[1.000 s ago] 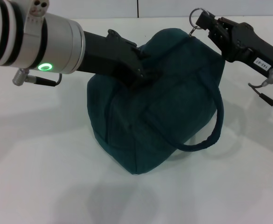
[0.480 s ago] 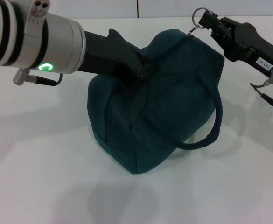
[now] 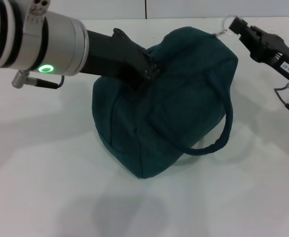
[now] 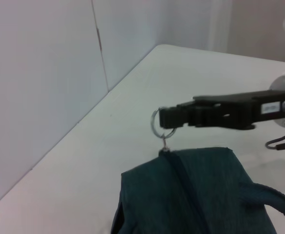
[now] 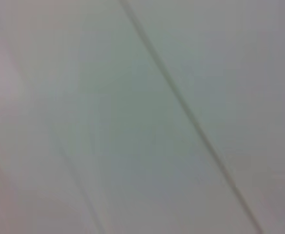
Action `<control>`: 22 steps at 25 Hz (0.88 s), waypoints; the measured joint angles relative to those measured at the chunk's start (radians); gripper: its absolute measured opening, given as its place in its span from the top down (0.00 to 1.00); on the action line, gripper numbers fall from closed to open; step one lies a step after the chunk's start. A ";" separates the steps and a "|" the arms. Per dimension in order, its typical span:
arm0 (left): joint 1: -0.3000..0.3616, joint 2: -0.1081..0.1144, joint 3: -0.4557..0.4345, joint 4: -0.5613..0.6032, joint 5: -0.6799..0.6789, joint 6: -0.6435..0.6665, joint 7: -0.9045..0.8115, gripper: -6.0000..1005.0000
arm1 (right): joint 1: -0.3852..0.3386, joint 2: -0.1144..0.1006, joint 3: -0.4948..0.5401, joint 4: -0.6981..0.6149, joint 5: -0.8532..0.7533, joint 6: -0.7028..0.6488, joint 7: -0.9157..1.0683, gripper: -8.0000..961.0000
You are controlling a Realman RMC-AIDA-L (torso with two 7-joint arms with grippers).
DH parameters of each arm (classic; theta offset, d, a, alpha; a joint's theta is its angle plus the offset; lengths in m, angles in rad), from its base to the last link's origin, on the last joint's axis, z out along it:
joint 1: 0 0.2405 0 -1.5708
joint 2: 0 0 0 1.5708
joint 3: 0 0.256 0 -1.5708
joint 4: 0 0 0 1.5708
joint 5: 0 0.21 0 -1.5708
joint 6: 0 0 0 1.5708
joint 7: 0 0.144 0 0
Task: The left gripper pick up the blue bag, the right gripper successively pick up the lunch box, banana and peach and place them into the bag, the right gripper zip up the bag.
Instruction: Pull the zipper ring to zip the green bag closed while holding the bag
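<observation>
Two grippers engaged, blue bag [image 3: 174, 98] stood on the white table [image 3: 45, 173], its top fabric clamped by the left gripper [image 3: 151, 71], ring zipper pull [image 4: 158, 125] pinched by the right gripper [image 3: 238, 25] at the bag's far end.

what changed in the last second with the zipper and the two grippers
The right gripper, shut on the zipper ring, has drawn it toward the robot's right along the top of the blue bag, out to its right end. The zipper looks closed there in the left wrist view. The left gripper stays pressed into the bag's upper left side, and the bag sits in the same spot on the table.
</observation>
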 joint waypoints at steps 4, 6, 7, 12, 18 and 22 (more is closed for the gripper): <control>-0.003 0.000 -0.013 -0.002 -0.010 0.000 0.009 0.95 | -0.003 -0.001 0.000 0.011 0.002 0.101 0.033 0.96; -0.003 0.000 -0.022 -0.006 -0.025 -0.001 0.016 0.95 | -0.004 -0.001 0.000 0.016 0.002 0.123 0.035 0.96; -0.002 0.000 -0.026 -0.009 -0.037 -0.004 0.021 0.95 | -0.004 -0.001 0.000 0.018 0.003 0.129 0.035 0.96; 0.000 0.000 -0.030 -0.015 -0.050 -0.015 0.027 0.95 | -0.004 -0.001 -0.003 0.019 0.003 0.162 0.041 0.96; 0.000 -0.001 -0.030 -0.041 -0.051 -0.023 0.028 0.95 | -0.007 -0.001 0.000 0.018 0.003 0.168 0.042 0.96; 0.010 -0.002 -0.026 -0.055 -0.052 -0.061 0.041 0.95 | -0.026 -0.005 0.003 0.011 0.006 0.154 0.048 0.96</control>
